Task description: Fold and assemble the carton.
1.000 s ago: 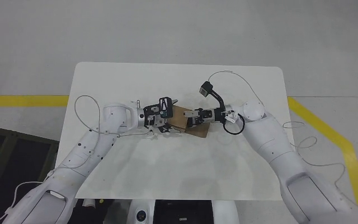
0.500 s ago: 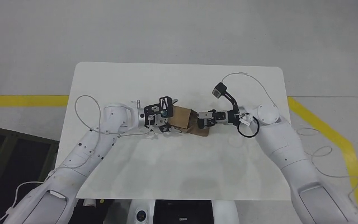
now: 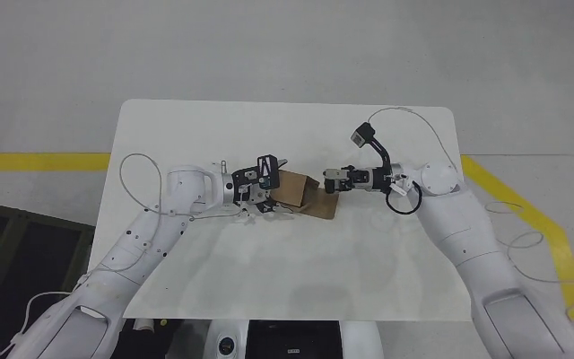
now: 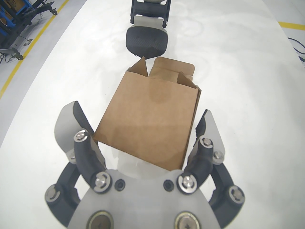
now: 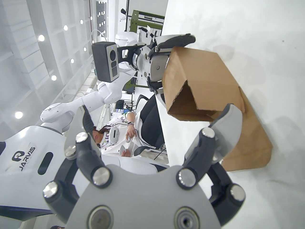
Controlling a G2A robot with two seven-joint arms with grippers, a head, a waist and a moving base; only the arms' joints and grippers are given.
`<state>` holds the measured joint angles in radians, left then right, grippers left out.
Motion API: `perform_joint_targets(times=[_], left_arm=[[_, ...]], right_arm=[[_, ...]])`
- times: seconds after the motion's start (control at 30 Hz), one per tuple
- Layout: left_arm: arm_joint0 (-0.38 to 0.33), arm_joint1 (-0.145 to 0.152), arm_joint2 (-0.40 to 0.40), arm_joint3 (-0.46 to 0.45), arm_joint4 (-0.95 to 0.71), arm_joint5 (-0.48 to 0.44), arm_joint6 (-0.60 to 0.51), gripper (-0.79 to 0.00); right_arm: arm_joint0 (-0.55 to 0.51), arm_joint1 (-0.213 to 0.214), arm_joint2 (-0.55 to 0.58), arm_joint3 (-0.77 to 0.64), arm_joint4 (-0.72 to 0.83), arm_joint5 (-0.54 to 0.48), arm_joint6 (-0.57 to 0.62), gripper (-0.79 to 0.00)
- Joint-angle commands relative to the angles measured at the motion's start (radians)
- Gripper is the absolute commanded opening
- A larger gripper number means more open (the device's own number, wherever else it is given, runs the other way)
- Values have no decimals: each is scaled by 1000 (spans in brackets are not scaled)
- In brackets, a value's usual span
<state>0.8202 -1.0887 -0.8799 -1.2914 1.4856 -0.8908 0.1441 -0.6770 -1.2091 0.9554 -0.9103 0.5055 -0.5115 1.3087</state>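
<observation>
A brown carton (image 3: 298, 191) lies mid-table, and my left gripper (image 3: 269, 186) is open around its near end. In the left wrist view the carton (image 4: 152, 113) sits between both fingers of my left gripper (image 4: 139, 110), pads beside its side walls. Its far end is open, two small side flaps stick out, and a long flap (image 5: 247, 144) lies flat on the table. My right gripper (image 3: 331, 179) is open just past that end. In the right wrist view my right gripper (image 5: 157, 113) spreads wide, one finger (image 5: 228, 122) beside the carton (image 5: 202, 72).
The white table (image 3: 179, 135) has bare room all around the carton. A thin cable (image 3: 134, 179) loops over the table by the left arm, and another cable (image 3: 399, 115) arcs above the right arm. Table edges are far from both grippers.
My right arm has drawn back to the right, so its gripper went from over the carton's far end to just beyond it. The left gripper and carton stayed put.
</observation>
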Motion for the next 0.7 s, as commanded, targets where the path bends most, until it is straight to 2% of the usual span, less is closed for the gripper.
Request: perform_joint_targets(times=[0.0,0.17,0.4,0.67], left_arm=[[1,0,-1,-2,-1,-1,0,0],[2,-1,-5,-2,-3,-1,-6,0],[5,-1,-9,-1,3,-2,-5,0],[8,-1,-13,-1,9,-4,-3,0]], right_arm=[[15,-5,-21,4,-2,0,0,0],[48,-17,-82,-1,0,25,25,0],[58,-11,-130,-15,8,61,61,0],[52,-15,-153,11,56,49,49,0]])
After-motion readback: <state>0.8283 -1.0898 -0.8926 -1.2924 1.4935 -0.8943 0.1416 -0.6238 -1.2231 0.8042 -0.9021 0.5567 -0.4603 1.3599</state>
